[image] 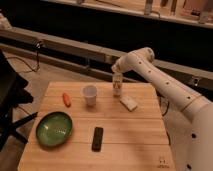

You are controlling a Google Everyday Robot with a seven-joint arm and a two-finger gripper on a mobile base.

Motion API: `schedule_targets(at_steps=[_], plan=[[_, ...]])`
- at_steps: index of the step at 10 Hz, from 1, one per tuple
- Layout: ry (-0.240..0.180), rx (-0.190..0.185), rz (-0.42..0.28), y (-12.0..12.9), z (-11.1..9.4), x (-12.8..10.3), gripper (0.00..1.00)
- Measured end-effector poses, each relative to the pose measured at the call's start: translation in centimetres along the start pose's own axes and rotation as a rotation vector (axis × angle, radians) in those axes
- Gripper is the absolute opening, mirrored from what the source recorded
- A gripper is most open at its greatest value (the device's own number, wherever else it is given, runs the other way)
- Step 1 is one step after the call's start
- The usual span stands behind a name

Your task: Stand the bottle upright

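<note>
The bottle is slim and whitish with faint brownish marks. It stands upright on the wooden table near the far edge, right of the white cup. My gripper is directly over the bottle's top, at the end of the white arm that reaches in from the right. Whether it touches the bottle cannot be made out, but it is open and not holding it.
A small flat white block lies just right of the bottle. An orange carrot-like piece lies left of the cup. A green bowl sits front left and a black remote-like bar front centre. A railing runs behind the table.
</note>
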Motion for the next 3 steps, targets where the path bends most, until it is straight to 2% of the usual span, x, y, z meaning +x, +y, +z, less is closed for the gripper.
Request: schedule_targets(at_steps=[2, 3], plan=[[-0.002, 0.001, 0.016, 0.17, -0.05, -0.14, 0.78], [-0.001, 0.005, 0.008, 0.40, -0.17, -0.07, 0.70]])
